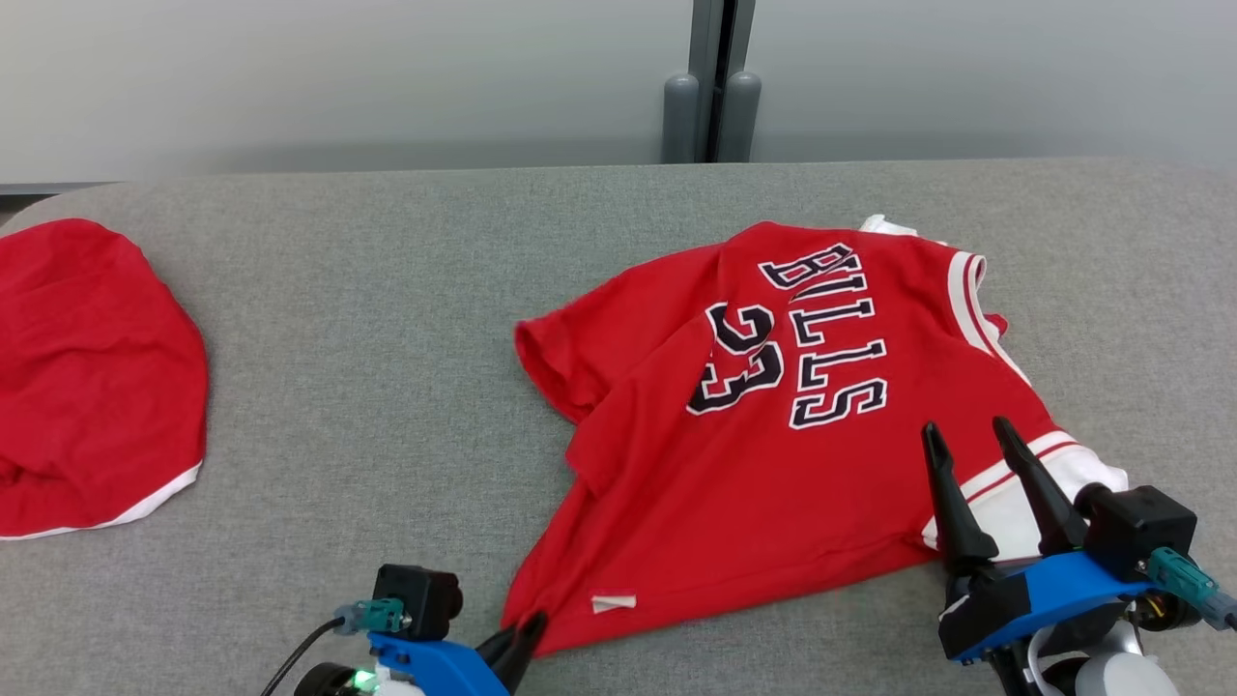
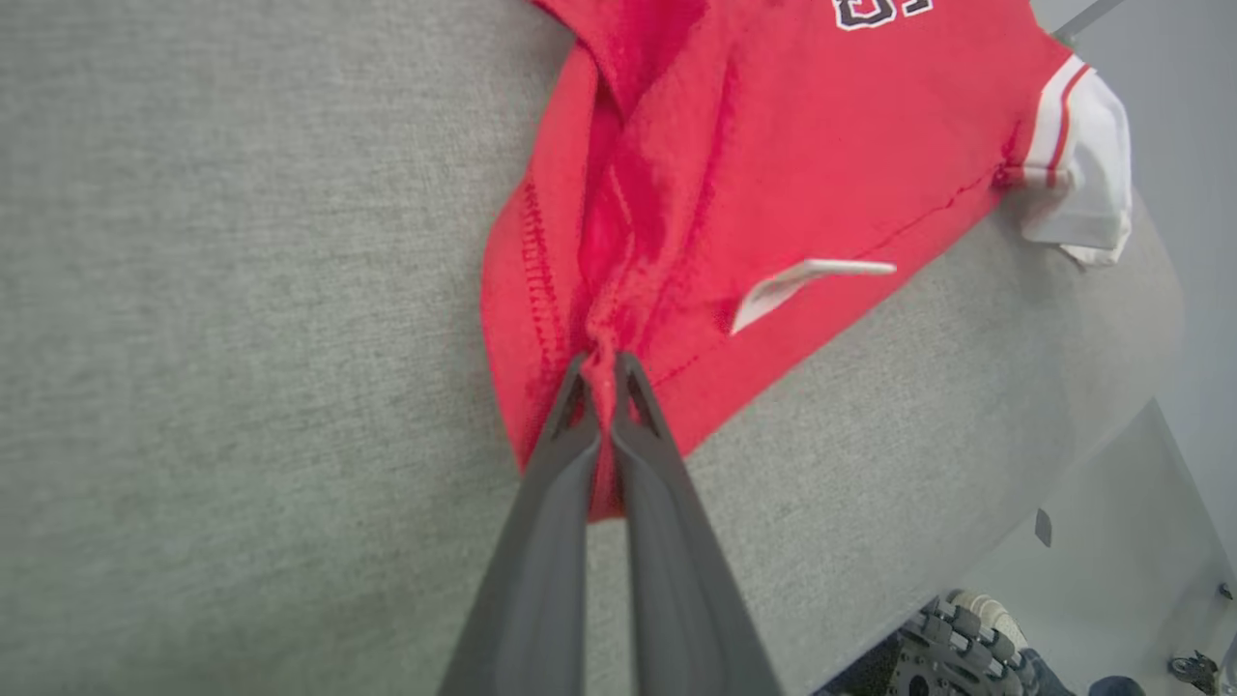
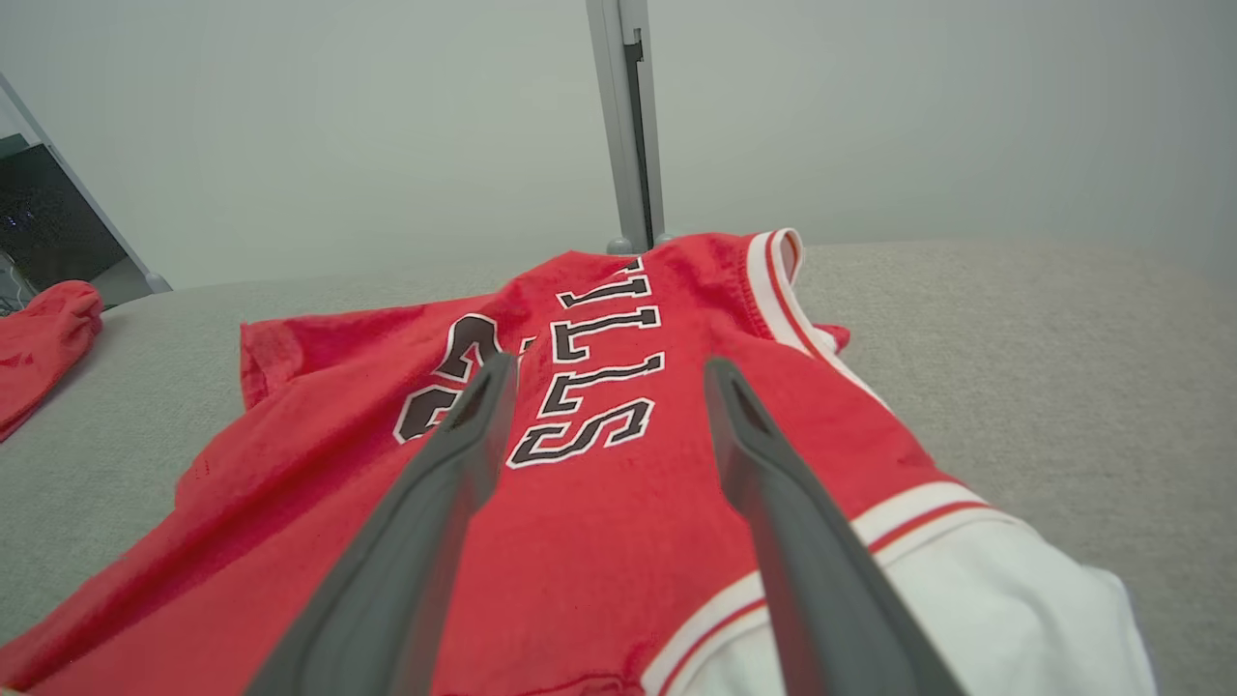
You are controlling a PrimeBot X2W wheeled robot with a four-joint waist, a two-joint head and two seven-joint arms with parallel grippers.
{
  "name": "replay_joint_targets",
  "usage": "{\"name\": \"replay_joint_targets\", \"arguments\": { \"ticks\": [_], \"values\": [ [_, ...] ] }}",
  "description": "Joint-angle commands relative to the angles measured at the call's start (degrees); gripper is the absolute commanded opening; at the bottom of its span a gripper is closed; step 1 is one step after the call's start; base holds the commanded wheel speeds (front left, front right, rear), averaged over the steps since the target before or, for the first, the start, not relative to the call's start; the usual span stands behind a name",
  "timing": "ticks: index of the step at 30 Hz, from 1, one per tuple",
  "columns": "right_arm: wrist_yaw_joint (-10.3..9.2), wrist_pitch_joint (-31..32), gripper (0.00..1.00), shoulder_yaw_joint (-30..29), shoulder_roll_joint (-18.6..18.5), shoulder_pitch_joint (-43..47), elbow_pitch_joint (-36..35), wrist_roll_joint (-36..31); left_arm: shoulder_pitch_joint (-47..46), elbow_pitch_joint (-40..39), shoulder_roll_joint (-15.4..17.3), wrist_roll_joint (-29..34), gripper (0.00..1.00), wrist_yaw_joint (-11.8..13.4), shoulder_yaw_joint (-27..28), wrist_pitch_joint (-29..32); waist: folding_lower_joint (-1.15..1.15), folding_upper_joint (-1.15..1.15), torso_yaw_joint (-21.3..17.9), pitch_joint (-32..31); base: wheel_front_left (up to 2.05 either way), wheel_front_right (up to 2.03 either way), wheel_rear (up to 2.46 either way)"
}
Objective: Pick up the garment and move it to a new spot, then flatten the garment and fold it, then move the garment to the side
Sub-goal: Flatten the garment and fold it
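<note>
The garment (image 1: 734, 454) is a red jersey with white-trimmed sleeves and dark lettering, lying crumpled right of centre on the grey padded table (image 1: 387, 319). My left gripper (image 1: 527, 633) is shut on the jersey's near-left hem corner; in the left wrist view the red cloth (image 2: 676, 193) bunches between the closed fingertips of that gripper (image 2: 604, 362). My right gripper (image 1: 966, 430) stands open above the jersey's near-right part, by the white sleeve (image 1: 1073, 474). The right wrist view shows its spread fingers (image 3: 464, 454) over the garment (image 3: 599, 522), apart from the cloth.
A second red cloth with a white edge (image 1: 87, 377) lies at the table's far left. A grey post (image 1: 710, 87) stands behind the table against a pale wall. In the left wrist view a shoe (image 2: 957, 638) shows on the floor below the table edge.
</note>
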Motion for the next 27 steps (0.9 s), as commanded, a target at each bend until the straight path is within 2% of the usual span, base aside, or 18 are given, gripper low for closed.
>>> {"name": "replay_joint_targets", "arguments": {
  "ticks": [1,3,4,5,6,15,18,22,27],
  "values": [
    [0.03,0.05,1.0,-0.03,-0.12,0.05,0.01,0.13,0.17,0.46,0.95,0.99,0.0,1.0,-0.02,0.29,0.01,0.01,-0.02,-0.06,0.0,0.0,0.0],
    [0.03,-0.04,1.0,0.14,-0.11,-0.07,0.13,0.13,0.42,1.72,1.8,2.92,0.0,2.84,-0.56,0.79,0.01,0.01,-0.1,-0.25,0.0,0.0,0.0],
    [0.03,-0.06,1.0,0.19,-0.11,-0.08,0.21,0.13,0.61,2.34,1.95,3.58,0.29,3.75,-0.46,0.64,0.01,0.01,-0.16,-0.35,0.0,0.0,0.0],
    [0.03,-0.05,1.0,0.24,-0.12,-0.05,0.3,0.11,0.74,3.01,2.12,4.04,0.97,4.36,-0.53,0.65,0.01,0.01,-0.23,-0.47,0.0,0.0,0.0],
    [0.02,-0.02,1.0,0.31,-0.12,0.04,0.35,0.1,1.03,3.5,2.05,3.89,1.0,4.88,-0.42,0.9,0.01,0.01,-0.33,-0.6,0.0,0.0,0.0],
    [0.03,0.32,1.0,-0.03,-0.12,1.14,0.16,0.05,-1.74,1.02,1.24,1.36,1.0,6.72,3.96,-1.19,0.01,0.01,-0.96,-2.25,0.0,0.0,0.0],
    [0.03,0.5,1.0,0.22,-0.11,1.18,-0.11,0.09,-4.93,1.79,-0.38,1.25,1.0,7.14,5.2,-2.33,0.01,0.01,-1.2,-2.31,0.0,0.0,0.0],
    [0.03,0.37,1.0,1.12,-0.11,0.62,-0.55,0.29,-10.66,6.68,-3.92,0.42,1.0,6.22,5.67,-3.28,0.01,0.01,-1.9,-1.38,0.0,0.0,0.0],
    [0.02,0.44,1.0,2.38,-0.13,-0.2,-0.87,0.15,-18.56,18.25,-7.53,2.07,1.0,6.36,5.69,-5.66,0.01,0.01,-3.28,0.69,0.0,0.0,0.0]
  ]
}}
